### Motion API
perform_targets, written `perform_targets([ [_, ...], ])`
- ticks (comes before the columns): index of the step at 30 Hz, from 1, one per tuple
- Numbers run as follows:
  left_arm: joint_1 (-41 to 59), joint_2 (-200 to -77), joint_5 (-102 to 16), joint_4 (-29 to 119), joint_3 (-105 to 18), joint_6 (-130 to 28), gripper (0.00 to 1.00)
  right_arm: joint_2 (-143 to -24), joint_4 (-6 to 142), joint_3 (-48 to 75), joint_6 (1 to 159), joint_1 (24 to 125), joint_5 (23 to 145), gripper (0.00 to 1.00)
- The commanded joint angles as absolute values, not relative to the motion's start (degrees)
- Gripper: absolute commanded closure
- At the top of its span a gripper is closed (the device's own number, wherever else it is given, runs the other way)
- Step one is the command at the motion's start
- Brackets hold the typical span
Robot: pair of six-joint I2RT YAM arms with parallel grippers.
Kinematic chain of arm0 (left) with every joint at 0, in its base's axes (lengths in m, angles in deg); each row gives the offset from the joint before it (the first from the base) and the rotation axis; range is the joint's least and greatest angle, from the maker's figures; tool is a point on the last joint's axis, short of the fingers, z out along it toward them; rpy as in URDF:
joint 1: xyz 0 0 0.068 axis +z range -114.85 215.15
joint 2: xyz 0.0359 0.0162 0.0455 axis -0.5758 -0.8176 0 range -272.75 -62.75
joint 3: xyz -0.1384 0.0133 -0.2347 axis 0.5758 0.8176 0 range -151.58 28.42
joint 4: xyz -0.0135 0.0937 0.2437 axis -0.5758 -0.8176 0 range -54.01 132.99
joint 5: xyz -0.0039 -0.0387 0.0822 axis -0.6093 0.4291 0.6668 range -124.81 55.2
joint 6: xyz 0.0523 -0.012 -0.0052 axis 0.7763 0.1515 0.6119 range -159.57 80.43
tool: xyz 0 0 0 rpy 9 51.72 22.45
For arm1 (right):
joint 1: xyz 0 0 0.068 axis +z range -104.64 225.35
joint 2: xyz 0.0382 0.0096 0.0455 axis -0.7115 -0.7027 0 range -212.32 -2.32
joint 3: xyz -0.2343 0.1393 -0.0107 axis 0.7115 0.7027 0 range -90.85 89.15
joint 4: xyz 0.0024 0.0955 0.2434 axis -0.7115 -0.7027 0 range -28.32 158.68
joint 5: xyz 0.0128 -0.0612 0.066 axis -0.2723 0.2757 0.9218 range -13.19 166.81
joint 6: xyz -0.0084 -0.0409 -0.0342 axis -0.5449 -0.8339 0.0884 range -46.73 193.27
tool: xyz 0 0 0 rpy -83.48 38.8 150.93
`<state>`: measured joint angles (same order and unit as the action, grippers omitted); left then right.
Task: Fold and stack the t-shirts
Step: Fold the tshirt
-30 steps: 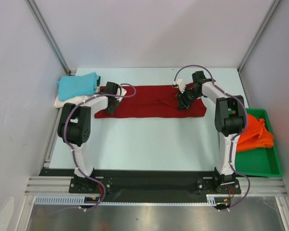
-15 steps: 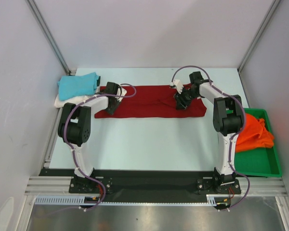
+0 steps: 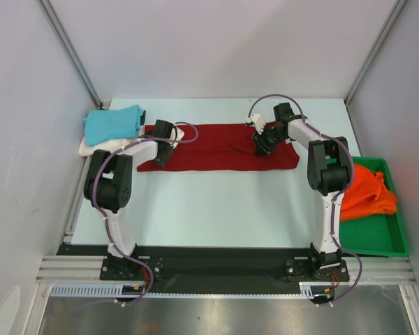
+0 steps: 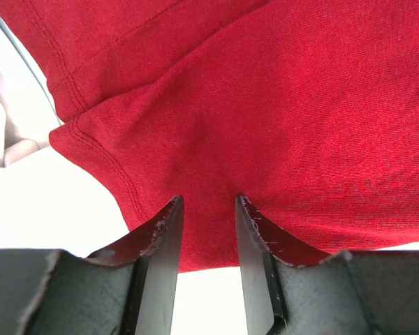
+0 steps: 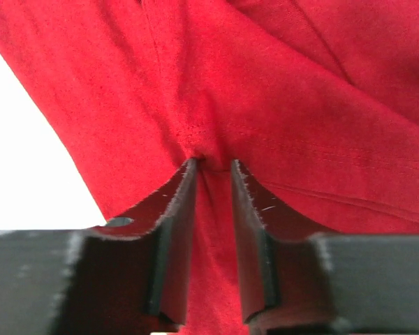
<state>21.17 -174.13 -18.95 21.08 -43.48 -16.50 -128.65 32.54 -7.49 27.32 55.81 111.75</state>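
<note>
Top external view: near right, an orange t-shirt (image 3: 366, 195) lies bunched in a green tray (image 3: 377, 241). Farther back, a dark red t-shirt (image 3: 209, 146) lies spread across the bench (image 3: 216, 202). The left tool (image 3: 159, 157) is part open over its left end, and the right tool (image 3: 262, 148) is part open at a pucker toward its right end. Far left, a turquoise t-shirt (image 3: 112, 124) rests folded on a cream t-shirt (image 3: 98, 146).

The dark red t-shirt (image 5: 300, 105) fills most of the frame; white table (image 5: 28, 160) shows at the left edge; the right gripper (image 5: 213, 166), rising from the bottom, has its dark fingers still apart at a puckered, stitched fold at centre.
</note>
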Motion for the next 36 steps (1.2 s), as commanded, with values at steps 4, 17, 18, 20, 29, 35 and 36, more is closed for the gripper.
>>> perform_targets([
  [4, 21.4, -175.1, -19.7, 21.5, -40.8, -16.4, 0.59, -128.4, 33.9, -11.0, 27.5, 56.4, 110.8, 0.64],
  [17, 21.4, -175.5, -20.0, 21.8, -41.0, -16.6, 0.60, -131.3, 35.2, -17.6, 27.4, 58.2, 109.7, 0.97],
  [18, 21.4, -175.5, -20.0, 21.8, -40.9, -16.7, 0.59, -131.8, 35.6, -18.4, 26.6, 58.4, 108.5, 0.97],
  [20, 21.4, -175.3, -20.0, 21.7, -40.9, -16.6, 0.59, -132.9, 36.7, -21.7, 25.7, 58.7, 107.7, 0.98],
  [29, 21.4, -175.3, -20.0, 21.5, -41.6, -16.7, 0.59, -134.4, 47.0, -26.9, 28.4, 61.3, 100.6, 0.78],
  [35, 21.4, -175.4, -20.2, 21.5, -41.3, -17.0, 0.60, -126.7, 53.9, -15.5, 30.0, 61.9, 99.3, 0.61],
  [36, 21.4, -175.3, -20.2, 21.5, -41.3, -17.0, 0.60, -124.4, 54.3, -14.1, 30.3, 61.8, 99.0, 0.61],
])
